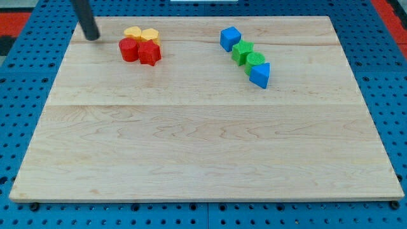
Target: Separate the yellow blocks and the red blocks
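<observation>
Claw none — only my tip [92, 37], near worktop [203, 146] top-left corner, left of cluster, apart. Two yellow blocks [142, 34] touching two red blocks [140, 51] just below. Rod leans toward view's top-left. Blue cube [230, 38], green blocks [248, 56], blue wedge [259, 75] in diagonal row, well right.

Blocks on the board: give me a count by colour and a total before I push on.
Yellow: 2, yellow block and yellow block
Red: 2, red block and red block
Blue: 2, blue cube and blue block
Green: 2, green block and green block
Total: 8
</observation>
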Motion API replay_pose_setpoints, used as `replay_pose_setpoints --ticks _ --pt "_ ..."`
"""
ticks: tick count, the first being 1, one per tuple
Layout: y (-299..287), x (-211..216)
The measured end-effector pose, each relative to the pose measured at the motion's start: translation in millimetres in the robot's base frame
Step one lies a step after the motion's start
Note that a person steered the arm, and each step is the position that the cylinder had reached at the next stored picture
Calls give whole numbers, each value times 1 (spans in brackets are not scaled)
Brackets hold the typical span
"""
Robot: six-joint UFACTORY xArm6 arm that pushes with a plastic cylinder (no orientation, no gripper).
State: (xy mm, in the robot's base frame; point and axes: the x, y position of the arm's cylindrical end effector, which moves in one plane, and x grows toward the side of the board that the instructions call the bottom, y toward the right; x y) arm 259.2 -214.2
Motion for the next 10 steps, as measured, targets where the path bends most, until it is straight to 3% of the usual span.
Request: replay_pose_setpoints --ticks 1,3,8,10 --pt "64 -11" --pt "138 -8" --pt "140 28" --pt "120 8"
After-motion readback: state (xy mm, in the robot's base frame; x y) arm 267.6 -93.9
